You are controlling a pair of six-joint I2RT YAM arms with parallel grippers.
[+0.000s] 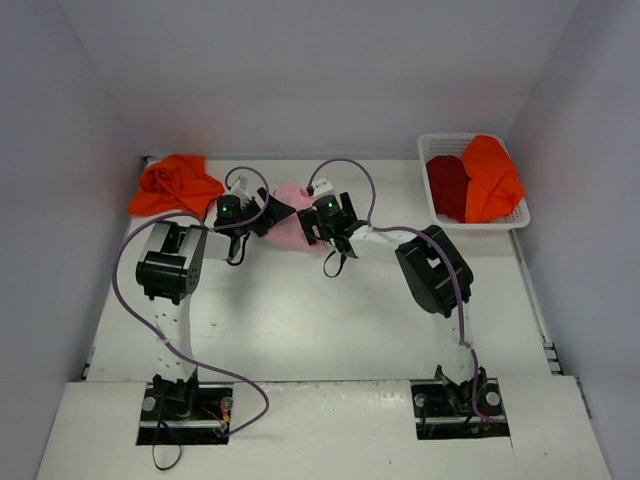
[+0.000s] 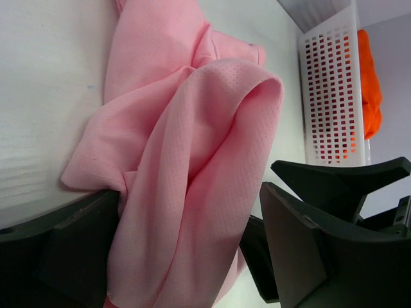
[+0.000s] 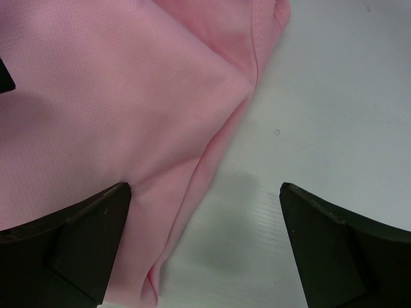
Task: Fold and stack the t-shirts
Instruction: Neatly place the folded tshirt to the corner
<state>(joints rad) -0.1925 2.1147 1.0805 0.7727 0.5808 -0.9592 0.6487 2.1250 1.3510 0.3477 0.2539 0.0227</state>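
Observation:
A crumpled light pink t-shirt (image 1: 289, 228) lies on the table at the back middle, with both grippers at it. My left gripper (image 1: 262, 216) reaches in from its left, jaws wide open. A bunched fold of the pink t-shirt (image 2: 192, 167) stands between its fingers (image 2: 70, 256). My right gripper (image 1: 314, 224) is at the shirt's right side, also open. The pink t-shirt's folded edge (image 3: 128, 115) lies beside its left finger (image 3: 83, 244), with bare table by the other finger. An orange t-shirt (image 1: 175, 185) lies heaped at the back left.
A white latticed basket (image 1: 520, 215) stands at the back right, holding a dark red t-shirt (image 1: 447, 185) and an orange t-shirt (image 1: 490, 178). The basket (image 2: 327, 96) also shows in the left wrist view. Purple cables loop over both arms.

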